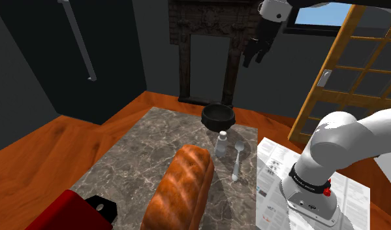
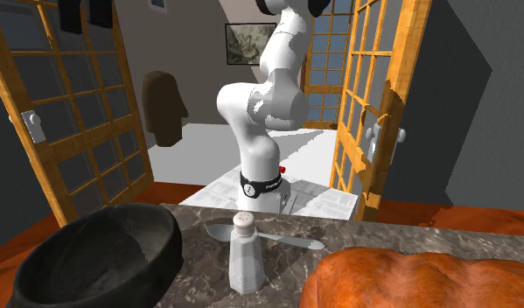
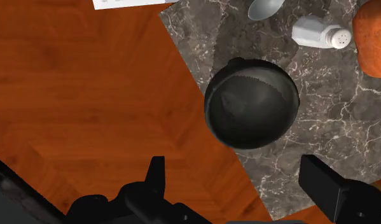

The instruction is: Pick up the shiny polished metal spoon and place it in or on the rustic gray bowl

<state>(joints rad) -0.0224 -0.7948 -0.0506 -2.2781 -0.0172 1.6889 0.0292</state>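
The black two-finger gripper (image 1: 254,55) is held open high above the dark round bowl (image 1: 217,117), presumably because the shiny metal spoon (image 1: 237,160) is not yet grasped.

One table (image 1: 125,163) carries one bowl (image 1: 217,117), one shaker (image 1: 222,145) near the bowl, one spoon (image 1: 237,162) just past the shaker from the bowl, and one loaf of bread (image 1: 182,189) farther from the bowl. One red object (image 1: 60,212) sits well apart from the bowl, beyond the loaf.
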